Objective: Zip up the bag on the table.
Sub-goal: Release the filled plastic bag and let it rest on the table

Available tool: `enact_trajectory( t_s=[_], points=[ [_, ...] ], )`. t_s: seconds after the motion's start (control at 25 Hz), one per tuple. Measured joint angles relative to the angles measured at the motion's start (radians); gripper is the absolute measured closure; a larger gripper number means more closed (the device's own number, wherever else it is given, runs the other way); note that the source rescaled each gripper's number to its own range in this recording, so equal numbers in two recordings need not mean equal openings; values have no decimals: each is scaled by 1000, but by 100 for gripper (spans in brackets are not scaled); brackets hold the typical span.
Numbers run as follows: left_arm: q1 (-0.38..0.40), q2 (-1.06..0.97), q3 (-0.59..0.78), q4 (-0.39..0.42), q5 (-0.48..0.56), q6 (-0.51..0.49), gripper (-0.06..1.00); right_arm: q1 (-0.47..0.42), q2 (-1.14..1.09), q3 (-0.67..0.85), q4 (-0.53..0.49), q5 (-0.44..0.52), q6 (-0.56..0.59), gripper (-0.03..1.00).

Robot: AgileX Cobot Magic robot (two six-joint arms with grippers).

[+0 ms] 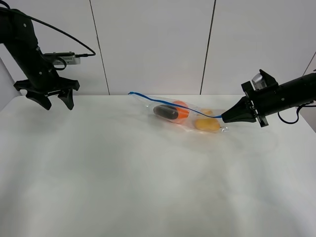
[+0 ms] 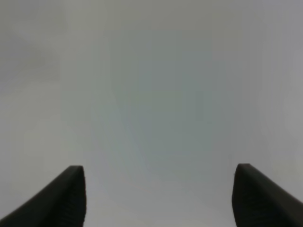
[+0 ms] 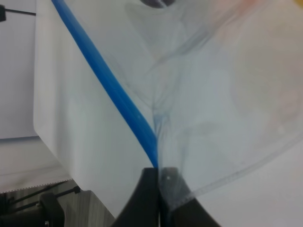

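Observation:
The clear bag (image 1: 185, 114) lies at the far middle of the white table (image 1: 123, 173), its blue zipper strip (image 1: 148, 98) along the far edge. A dark eggplant (image 1: 165, 112), an orange (image 1: 180, 109) and a yellow pear (image 1: 206, 124) show through it. My right gripper (image 1: 225, 118) is shut on the bag's right end, pinching the blue strip (image 3: 109, 82) between its fingertips (image 3: 149, 198). My left gripper (image 1: 55, 102) is open and empty above the table's far left corner, far from the bag; its view shows only blank white surface and its two fingertips (image 2: 61, 196).
White wall panels (image 1: 158, 44) stand behind the table. A cable (image 1: 59, 30) runs from the left arm.

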Motion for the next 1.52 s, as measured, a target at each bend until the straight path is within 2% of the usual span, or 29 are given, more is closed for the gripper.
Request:
enact_trajectory(
  t_s=[0.16, 0.48, 0.64, 0.8, 1.04, 1.2, 1.24, 1.32, 1.52],
  points=[
    [0, -3, 0, -3, 70, -2, 7, 0, 0, 0, 0, 0, 0, 97],
    [0, -106, 2, -3, 77, -2, 7, 0, 0, 0, 0, -3, 0, 97],
    [0, -226, 60, -3, 77, -2, 7, 0, 0, 0, 0, -3, 0, 97],
    [0, -392, 185, 0, 77, -2, 7, 0, 0, 0, 0, -3, 0, 97],
    [0, -673, 466, 1, 79, -2, 6, 0, 0, 0, -1, -4, 0, 97],
    [0, -875, 659, 1, 79, -2, 1, 0, 0, 0, -13, -8, 0, 95],
    [0, -925, 711, 1, 79, -3, 0, 0, 0, 0, -16, -8, 0, 92],
    [0, -1012, 810, 1, 79, -8, -1, 0, 0, 0, -21, -8, 0, 79],
    [0, -1207, 1011, -2, 78, -43, -1, 0, 0, 0, -21, -10, 0, 15]
  ],
)
